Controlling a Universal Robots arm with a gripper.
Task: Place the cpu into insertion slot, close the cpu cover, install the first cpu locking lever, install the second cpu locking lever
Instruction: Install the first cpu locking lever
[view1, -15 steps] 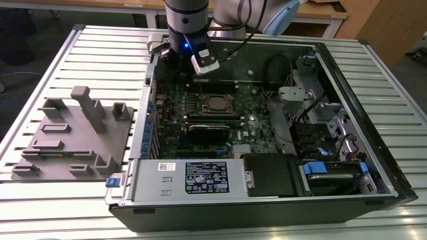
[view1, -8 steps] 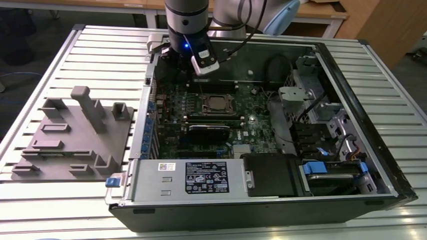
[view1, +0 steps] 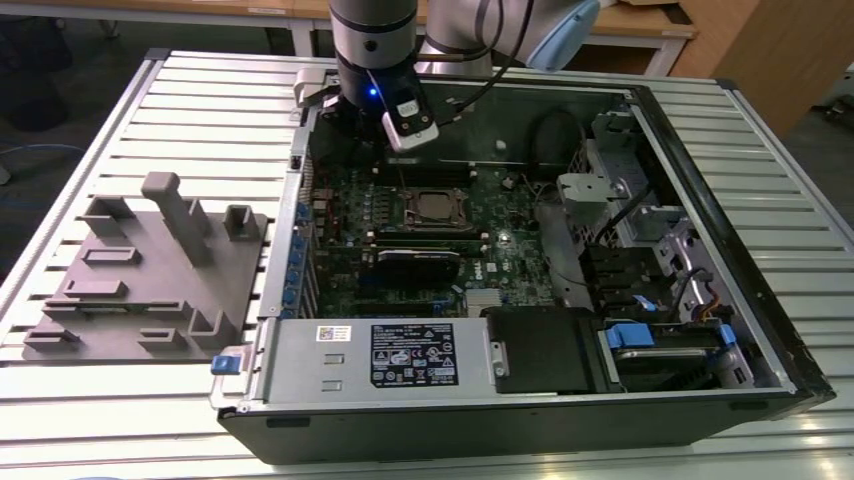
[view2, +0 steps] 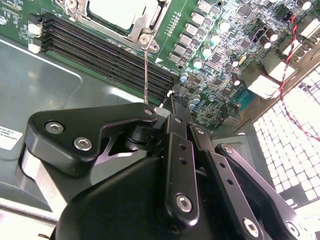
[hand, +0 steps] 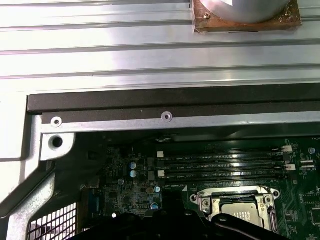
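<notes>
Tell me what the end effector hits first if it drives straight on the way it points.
The end effector would probably meet the green board first, by the end of the long black slots, close beside the thin upright lever; depth is unclear.

Straight above the insertion slot (view1: 434, 207) the open case (view1: 694, 180) leaves free room. The gripper (view2: 169, 106) hangs near the slot, on its far-wall (view1: 534, 93) side. Long black memory slots (hand: 220, 165) lie low just beside the slot. To the exterior view's right of it stands a drive cage (view1: 627, 195), and a black card (view1: 420, 262) lies on its near side.
</notes>
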